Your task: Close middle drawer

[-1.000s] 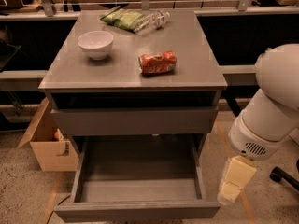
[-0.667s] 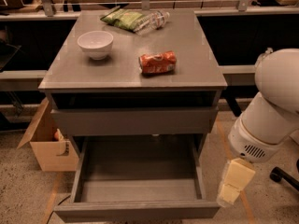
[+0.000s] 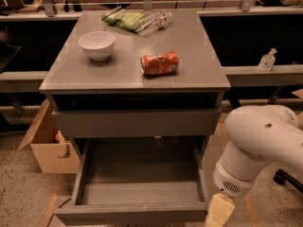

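The middle drawer (image 3: 139, 183) is pulled far out of the grey cabinet. Its grey box interior is empty, and its flat front panel (image 3: 132, 214) is near the bottom edge of the camera view. My white arm (image 3: 260, 145) stands to the right of the drawer. My gripper (image 3: 218, 214) is a cream part low at the drawer's front right corner, cut off by the bottom edge. Whether it touches the panel cannot be told.
The closed drawer front (image 3: 137, 123) sits above the open one. On the cabinet top (image 3: 199, 74) are a white bowl (image 3: 96, 44), an orange can (image 3: 160, 63), a green bag (image 3: 124, 19) and a plastic bottle (image 3: 155, 21). A cardboard box (image 3: 47, 145) stands on the floor at the left.
My arm and gripper have moved down and to the left, closer to the drawer's front right corner. The drawer is still pulled out as far as before.
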`<state>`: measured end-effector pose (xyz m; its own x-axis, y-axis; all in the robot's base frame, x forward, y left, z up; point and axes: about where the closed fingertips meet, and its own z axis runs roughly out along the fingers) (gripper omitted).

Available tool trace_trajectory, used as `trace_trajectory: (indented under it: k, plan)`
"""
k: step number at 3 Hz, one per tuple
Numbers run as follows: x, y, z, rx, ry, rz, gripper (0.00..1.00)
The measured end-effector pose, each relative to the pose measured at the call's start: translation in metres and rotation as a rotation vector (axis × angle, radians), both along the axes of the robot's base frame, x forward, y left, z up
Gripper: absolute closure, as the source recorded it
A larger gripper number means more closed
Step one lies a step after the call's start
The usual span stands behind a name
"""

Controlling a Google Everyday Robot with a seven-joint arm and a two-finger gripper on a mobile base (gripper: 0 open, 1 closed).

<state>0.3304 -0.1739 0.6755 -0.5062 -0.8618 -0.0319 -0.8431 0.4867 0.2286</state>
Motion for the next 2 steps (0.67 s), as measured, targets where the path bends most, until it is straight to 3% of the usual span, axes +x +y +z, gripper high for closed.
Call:
trace_trajectory:
  k: [2]
  plan:
    - [-0.021,0.0,-0.109,-0.019,0.136,-0.059,0.41]
